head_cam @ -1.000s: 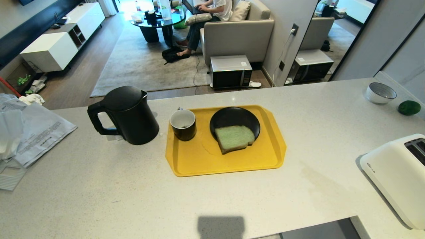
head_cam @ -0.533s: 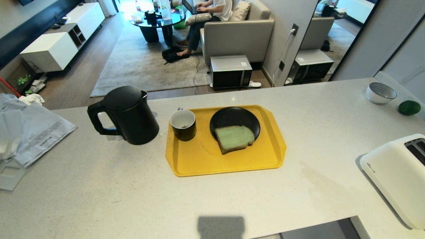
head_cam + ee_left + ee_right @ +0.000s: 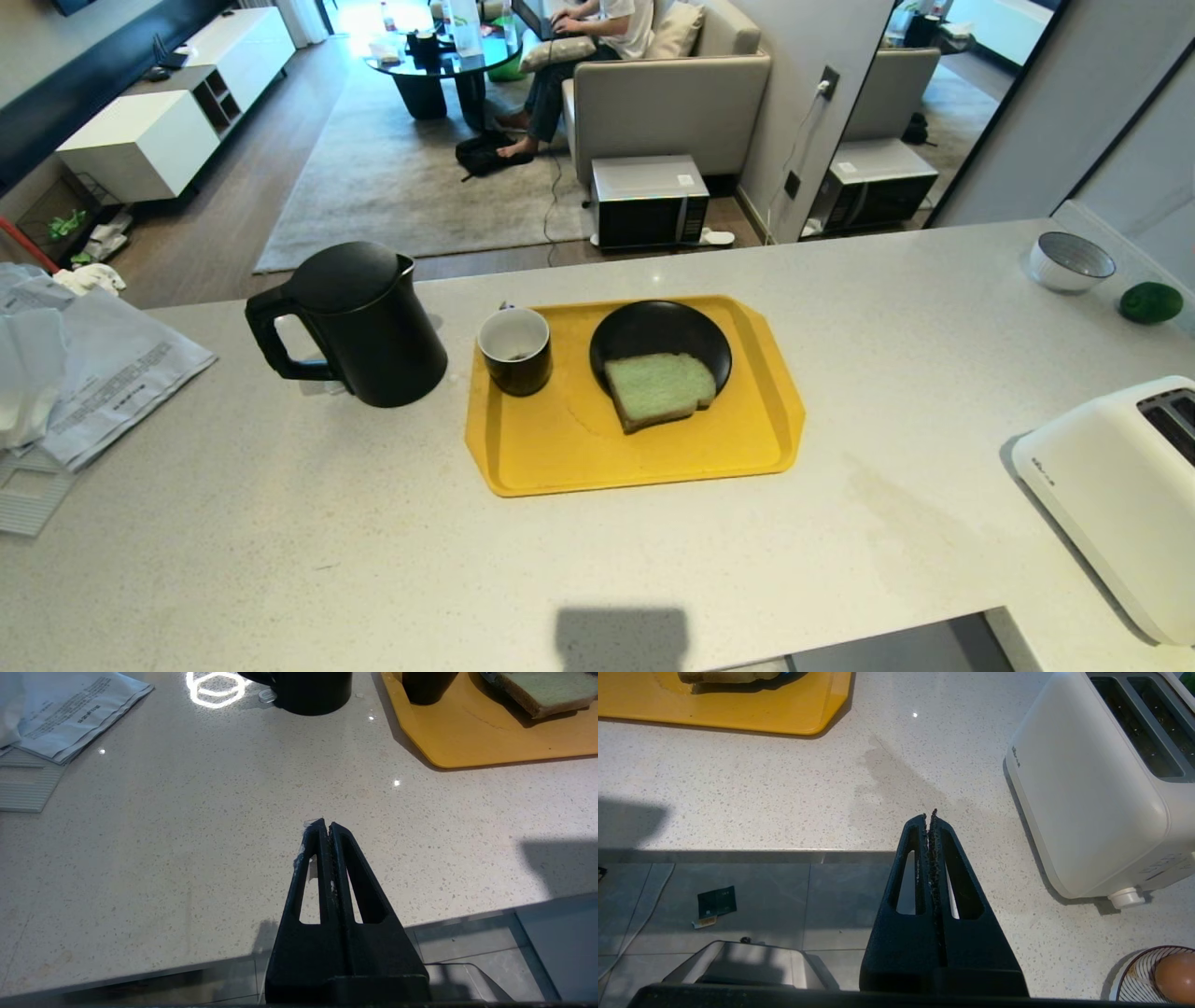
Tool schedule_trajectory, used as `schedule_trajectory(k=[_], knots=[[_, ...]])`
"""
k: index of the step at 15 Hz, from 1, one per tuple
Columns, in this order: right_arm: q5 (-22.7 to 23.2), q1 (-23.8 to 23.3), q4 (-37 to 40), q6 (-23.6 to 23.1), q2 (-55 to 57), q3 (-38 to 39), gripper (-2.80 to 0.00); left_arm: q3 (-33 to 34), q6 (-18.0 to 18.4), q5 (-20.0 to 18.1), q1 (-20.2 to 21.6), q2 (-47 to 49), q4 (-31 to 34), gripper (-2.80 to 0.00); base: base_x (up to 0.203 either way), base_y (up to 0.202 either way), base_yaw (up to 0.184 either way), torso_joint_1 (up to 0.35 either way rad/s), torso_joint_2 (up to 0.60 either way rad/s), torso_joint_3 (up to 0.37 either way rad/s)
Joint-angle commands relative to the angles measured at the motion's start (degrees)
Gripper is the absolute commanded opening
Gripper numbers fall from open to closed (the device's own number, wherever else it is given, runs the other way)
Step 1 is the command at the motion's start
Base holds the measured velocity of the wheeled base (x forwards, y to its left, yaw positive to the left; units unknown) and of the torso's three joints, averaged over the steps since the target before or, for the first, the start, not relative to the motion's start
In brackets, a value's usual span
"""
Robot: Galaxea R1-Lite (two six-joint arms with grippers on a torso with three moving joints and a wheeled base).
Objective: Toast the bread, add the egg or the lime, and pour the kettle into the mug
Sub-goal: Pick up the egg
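The pale green bread point(image 3: 659, 388) lies on a black plate point(image 3: 653, 331) on a yellow tray point(image 3: 560, 457). The mug point(image 3: 514, 351), black outside and white inside, stands at the tray's far left corner. Left of the tray stands the black kettle point(image 3: 359, 322), handle to the left. The lime point(image 3: 1150, 302) rests at the far right of the counter. A brown egg point(image 3: 1174, 971) lies in a striped bowl point(image 3: 1134, 980) beside the white toaster point(image 3: 1120, 495). My left gripper point(image 3: 326, 825) and right gripper point(image 3: 930, 815) hang shut and empty over the counter's near edge, out of the head view.
A grey bowl point(image 3: 1070, 261) sits near the lime. Papers and plastic point(image 3: 84, 373) lie at the counter's left end. Beyond the counter are a microwave point(image 3: 649, 201) on the floor and a seated person point(image 3: 569, 56) on a sofa.
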Motion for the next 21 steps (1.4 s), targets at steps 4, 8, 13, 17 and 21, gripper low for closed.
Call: schedule_trajectory(k=[4,8,13,17,21], knots=[[0.02,0.0,-0.03,-0.06,0.13,0.0,-2.8,0.0,-0.02,0.04,0.02,0.05,-0.04,-2.8,0.0,0.001,-0.028,0.001,0.0,0.001],[0.02,0.0,-0.03,-0.06,0.13,0.0,-2.8,0.0,-0.02,0.04,0.02,0.05,-0.04,-2.8,-0.002,0.009,-0.177,0.002,0.0,0.004],[0.02,0.0,-0.03,-0.06,0.13,0.0,-2.8,0.0,-0.02,0.04,0.02,0.05,-0.04,-2.8,0.0,0.009,-0.175,0.003,0.0,0.003],[0.02,0.0,-0.03,-0.06,0.13,0.0,-2.8,0.0,-0.02,0.04,0.02,0.05,-0.04,-2.8,0.001,0.008,-0.176,0.005,0.0,0.003],[0.02,0.0,-0.03,-0.02,0.13,0.0,-2.8,0.0,-0.02,0.04,0.02,0.05,-0.04,-2.8,0.0,0.007,-0.17,0.005,0.0,0.004]])
